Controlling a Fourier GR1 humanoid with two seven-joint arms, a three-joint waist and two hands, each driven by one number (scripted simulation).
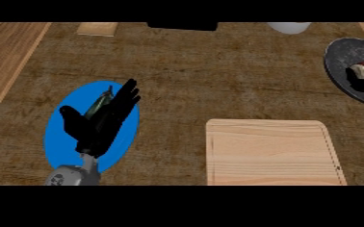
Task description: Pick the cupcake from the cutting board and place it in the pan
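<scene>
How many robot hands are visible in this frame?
2. The left hand shows at the lower left, fingers straight, over a blue plate. The right hand is partly in view at the right edge, over the dark pan.

The brown counter [213, 77] carries a blue plate [60, 130] near left, a wooden cutting board [274, 151] near right, and a dark pan [340, 65] far right.

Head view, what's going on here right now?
Nothing is being held. The left hand is open, fingers up, over a blue plate at the left. The cutting board lies bare at lower right. In the dark pan at the right edge sits a small pale item, probably the cupcake. The right hand is partly in view over the pan.
</scene>
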